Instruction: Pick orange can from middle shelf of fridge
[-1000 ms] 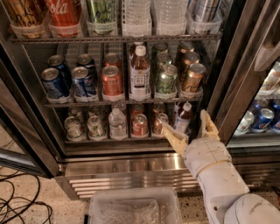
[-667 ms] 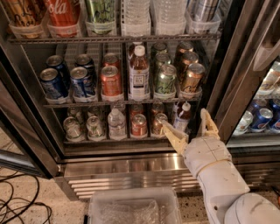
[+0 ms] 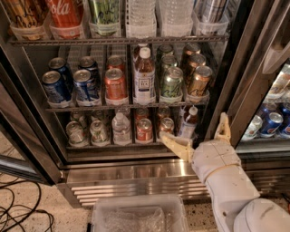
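The floor [image 3: 41,195] is speckled stone, pale, and dark cables [image 3: 18,213] lie on it at 8 o'clock in the view. A clear plastic bin [image 3: 102,213] stands on the floor at 6 o'clock, just in front of the shiny steel grille [image 3: 136,181] at the foot of the fridge [image 3: 225,77]. The fridge is open toward the camera. At 3 o'clock a second cooler [image 3: 272,122] shows blue cans behind its glass.

The top shelf [image 3: 113,41] carries cans and stacked clear plastic containers. Under it, the middle shelf [image 3: 90,108] is a dark wire rack with a thin front rail. On it, from 9 o'clock to 3 o'clock, stand blue cans [image 3: 54,86], a red can [image 3: 115,86], a tall tea bottle [image 3: 144,74], a green can [image 3: 171,84] and the orange can [image 3: 199,81]. The orange can is the front one of the last row on the right end, just beside the green can, in a clear tray. It stands upright: its long axis is vertical and its silver top points to 12 o'clock. More coppery cans are lined behind it.

The lower shelf [image 3: 113,146] holds small cans and bottles.

The gripper [image 3: 192,126] is at 4 o'clock in the view, in front of the lower shelf, and the orange can is at 12 o'clock from it, well apart. Its fingers [image 3: 174,144] are spread wide, one toward 10 o'clock and the other toward 12 o'clock, and they hold nothing. The white arm enters from the corner at 5 o'clock.
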Action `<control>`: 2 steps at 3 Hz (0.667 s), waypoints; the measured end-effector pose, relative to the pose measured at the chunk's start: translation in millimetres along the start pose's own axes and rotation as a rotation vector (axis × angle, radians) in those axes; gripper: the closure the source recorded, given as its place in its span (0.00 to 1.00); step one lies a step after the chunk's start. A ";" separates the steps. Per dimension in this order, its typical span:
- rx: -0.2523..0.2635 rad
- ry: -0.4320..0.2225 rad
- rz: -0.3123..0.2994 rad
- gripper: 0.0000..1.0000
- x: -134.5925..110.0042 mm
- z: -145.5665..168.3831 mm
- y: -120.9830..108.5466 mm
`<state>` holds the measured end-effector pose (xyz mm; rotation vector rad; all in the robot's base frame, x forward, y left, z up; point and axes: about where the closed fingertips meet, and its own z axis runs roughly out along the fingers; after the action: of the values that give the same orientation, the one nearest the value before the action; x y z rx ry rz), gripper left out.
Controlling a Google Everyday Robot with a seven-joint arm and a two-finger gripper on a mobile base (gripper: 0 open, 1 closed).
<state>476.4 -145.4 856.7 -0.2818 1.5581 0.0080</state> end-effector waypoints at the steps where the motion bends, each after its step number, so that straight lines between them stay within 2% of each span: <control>1: 0.081 0.016 0.030 0.00 26.3 25.2 -38.8; 2: 0.042 0.018 0.033 0.00 25.1 45.9 -12.6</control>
<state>524.4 -153.5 833.7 -0.2236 1.5788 -0.0012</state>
